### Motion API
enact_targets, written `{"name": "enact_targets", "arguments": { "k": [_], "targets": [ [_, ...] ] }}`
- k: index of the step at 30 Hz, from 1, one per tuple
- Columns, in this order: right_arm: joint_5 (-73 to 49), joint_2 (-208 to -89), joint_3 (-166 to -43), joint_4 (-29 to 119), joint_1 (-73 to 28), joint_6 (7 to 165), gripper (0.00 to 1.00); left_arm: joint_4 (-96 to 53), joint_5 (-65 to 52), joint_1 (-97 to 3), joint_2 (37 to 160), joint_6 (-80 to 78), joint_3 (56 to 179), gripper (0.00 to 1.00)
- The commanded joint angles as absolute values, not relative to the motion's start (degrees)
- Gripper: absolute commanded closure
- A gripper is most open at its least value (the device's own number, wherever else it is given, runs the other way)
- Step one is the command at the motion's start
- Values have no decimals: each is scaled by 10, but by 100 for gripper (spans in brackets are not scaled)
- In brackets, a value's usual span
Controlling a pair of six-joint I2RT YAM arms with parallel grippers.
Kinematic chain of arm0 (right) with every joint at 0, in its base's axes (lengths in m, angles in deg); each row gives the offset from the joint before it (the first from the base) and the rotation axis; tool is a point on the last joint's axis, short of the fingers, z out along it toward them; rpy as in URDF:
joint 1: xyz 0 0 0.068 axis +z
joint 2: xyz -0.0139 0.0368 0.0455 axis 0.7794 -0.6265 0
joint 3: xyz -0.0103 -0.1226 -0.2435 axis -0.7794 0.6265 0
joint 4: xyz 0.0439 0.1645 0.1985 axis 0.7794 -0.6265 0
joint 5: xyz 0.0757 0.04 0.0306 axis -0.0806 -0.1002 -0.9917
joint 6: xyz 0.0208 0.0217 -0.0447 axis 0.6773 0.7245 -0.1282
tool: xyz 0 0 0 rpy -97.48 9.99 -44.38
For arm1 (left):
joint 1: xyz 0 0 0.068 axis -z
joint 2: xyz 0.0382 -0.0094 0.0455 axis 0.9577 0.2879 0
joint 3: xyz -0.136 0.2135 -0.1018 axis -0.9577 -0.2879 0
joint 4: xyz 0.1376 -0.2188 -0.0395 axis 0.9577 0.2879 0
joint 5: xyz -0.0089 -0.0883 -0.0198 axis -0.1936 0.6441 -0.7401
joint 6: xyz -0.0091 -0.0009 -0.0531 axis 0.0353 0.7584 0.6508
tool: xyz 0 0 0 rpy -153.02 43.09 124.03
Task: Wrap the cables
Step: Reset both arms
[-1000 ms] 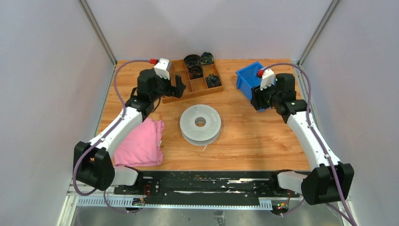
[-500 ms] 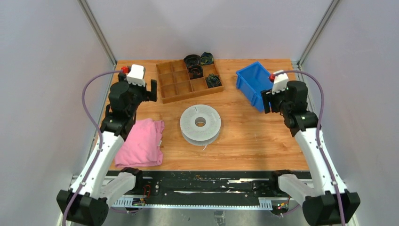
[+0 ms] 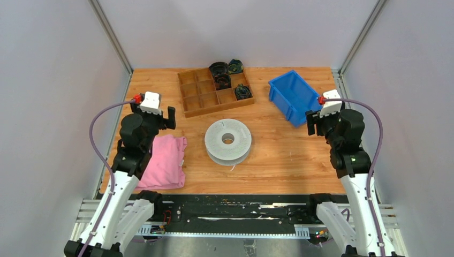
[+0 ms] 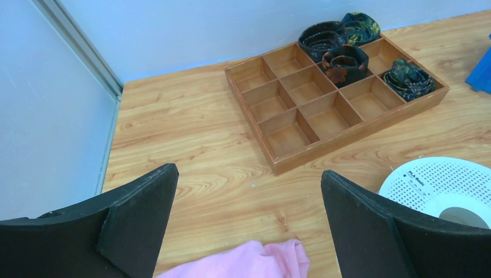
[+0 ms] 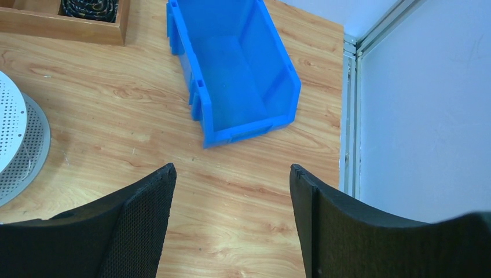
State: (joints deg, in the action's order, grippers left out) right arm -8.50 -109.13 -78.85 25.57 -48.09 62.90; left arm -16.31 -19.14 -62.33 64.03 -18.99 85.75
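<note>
The table [image 3: 278, 155] is orange-brown wood grain, smooth and flat. On its left side lies a soft pink cloth [image 3: 163, 163], loosely folded and rumpled.

In the middle sits a round, pale grey spool [image 3: 217, 140] with a hole through its hub. Its white top face is covered in tiny perforations and carries small print that reads "PLA Basic". A very thin whitish cable [image 3: 233, 167] pokes out from the spool's near edge onto the table. How much is wound on the spool is hard to tell.

Behind the spool is a shallow wooden tray [image 4: 347, 135], divided into twelve square compartments, three rows of four. Four of them each hold one of the dark coils [image 4: 344, 59], tightly wound and flecked with orange, green or blue. Two are in the back row at the right, one in the middle row, and one in the front right corner.

To the right stands a glossy blue plastic bin [image 5: 292, 87], open-topped, with only its own floor showing inside.

The left claw [image 4: 248, 174] hangs above bare wood near the cloth, spread wide and gripping nothing. The right claw [image 5: 231, 168] hangs just in front of the bin, also spread wide and gripping nothing.
</note>
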Motion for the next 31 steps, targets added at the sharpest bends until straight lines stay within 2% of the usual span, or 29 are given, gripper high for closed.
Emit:
{"name": "enact_targets", "arguments": {
  "k": [1,31],
  "targets": [
    [-88,-1082,-787,264,-490,617,28,-136,-184,-628,628,-182,893,1],
    [-95,-1078,-788,256,-490,621,29,-106,-190,-628,640,-176,911,1]
  ]
}}
